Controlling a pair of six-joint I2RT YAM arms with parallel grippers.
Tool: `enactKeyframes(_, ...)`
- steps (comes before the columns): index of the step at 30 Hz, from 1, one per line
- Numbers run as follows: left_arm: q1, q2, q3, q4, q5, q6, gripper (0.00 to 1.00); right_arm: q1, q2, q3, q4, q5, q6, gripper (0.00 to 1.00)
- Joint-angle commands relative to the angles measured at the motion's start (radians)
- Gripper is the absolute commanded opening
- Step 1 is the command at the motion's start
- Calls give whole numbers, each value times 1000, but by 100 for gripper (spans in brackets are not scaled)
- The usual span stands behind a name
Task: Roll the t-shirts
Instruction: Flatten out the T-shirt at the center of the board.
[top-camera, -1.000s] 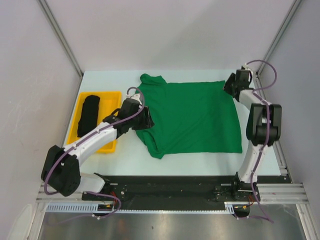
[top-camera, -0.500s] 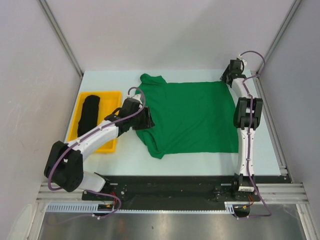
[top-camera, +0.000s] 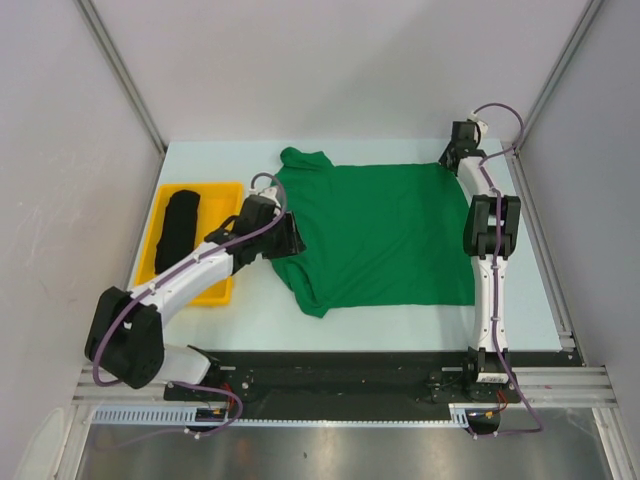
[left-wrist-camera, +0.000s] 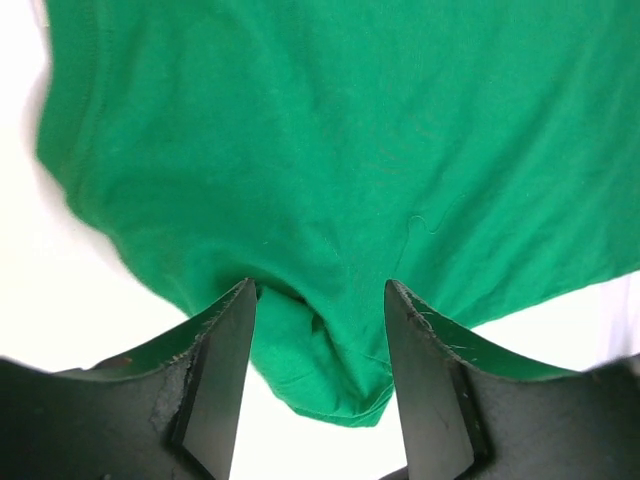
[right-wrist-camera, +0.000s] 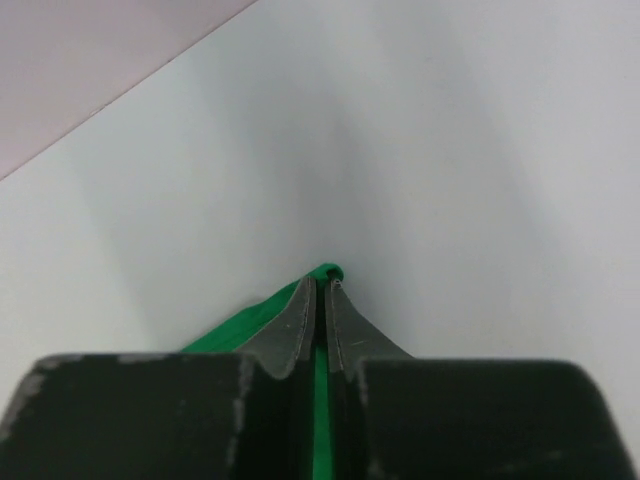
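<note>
White table (top-camera: 400, 320) ran from my arm bases at the near edge out to the pale walls (top-camera: 330, 70) at the back. On it the green t-shirt (top-camera: 380, 235) lay spread almost flat and took up most of the middle. Its near edge sat a little way in from my bases.

At the shirt's left edge, about halfway back, I had my left gripper (top-camera: 292, 240) raised over the cloth. Seen from that wrist, the left gripper (left-wrist-camera: 318, 295) had its jaws standing apart, above a bunched fold of green t-shirt (left-wrist-camera: 330, 150). The fold was not pinched.

Level with it and further left stood a yellow tray (top-camera: 215, 205). In it the black t-shirt (top-camera: 180, 230) lay as a roll, lengthwise, well apart from the green one.

Farthest out, at the shirt's far right corner, my right arm was stretched nearly straight. My right gripper (top-camera: 447, 162) sat on that corner. From its own wrist, the right gripper (right-wrist-camera: 320, 285) had both fingers pressed together on a thin edge of green t-shirt (right-wrist-camera: 322, 400), with a small tip of cloth showing past the fingertips.
</note>
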Motion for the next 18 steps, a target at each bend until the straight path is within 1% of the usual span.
enactKeyframes(1,37,-67,-51,7,-43,-4,54,-21,1,49,-13,78,-13,2)
enactKeyframes(3,52,-64,-66,19,-46,-4,52,-35,8,81,-19,78,-18,1)
enactKeyframes(4,55,-57,-72,19,-49,-4,47,-49,12,93,-23,75,-18,1)
enactKeyframes(5,58,-50,-72,24,-46,-4,45,-55,16,103,-31,77,-20,1)
enactKeyframes(9,61,10,-62,47,-35,-11,44,-78,18,106,-22,75,-24,1)
enactKeyframes(12,61,35,-60,56,-35,-37,45,-95,22,106,-19,80,-27,0)
enactKeyframes(15,61,39,-83,73,-40,-42,52,-107,33,107,-16,72,-24,0)
enactKeyframes(18,61,53,-83,94,-9,-48,56,-119,38,113,-14,72,-20,0)
